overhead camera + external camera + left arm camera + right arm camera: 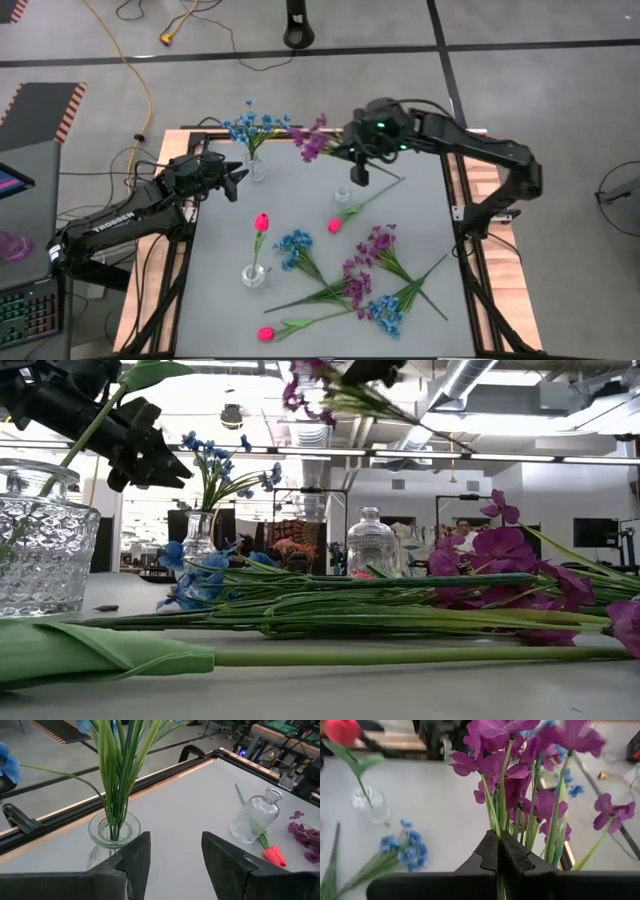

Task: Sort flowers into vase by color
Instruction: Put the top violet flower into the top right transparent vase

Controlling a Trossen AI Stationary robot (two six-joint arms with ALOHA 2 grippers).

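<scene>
My right gripper (358,175) hangs above the table's far middle, shut on a purple flower (312,140) whose blooms fill the right wrist view (520,765). My left gripper (238,180) waits open beside the glass vase (112,832) that holds blue flowers (255,125) at the far left. A clear bottle vase (343,197) stands mid-table, and a pink tulip (335,226) lies against it. Another vase (255,272) holds an upright pink tulip (262,222). Loose blue (292,245), purple (378,240) and pink (266,334) flowers lie on the near half of the table. My right gripper pinches the purple flower's green stalks (501,827) just below the blooms, between its two shut fingers. The fingers come from the table's right, slanting down. The flower is lifted clear of the table, blooms toward the far left, and its long stalk (430,435) trails lower behind.
More purple (355,285) and blue (385,310) stems lie crossed near the front edge. A black frame rail (20,822) and wooden border run round the grey table top (300,200). Bare surface shows between the blue-flower vase and the bottle vase.
</scene>
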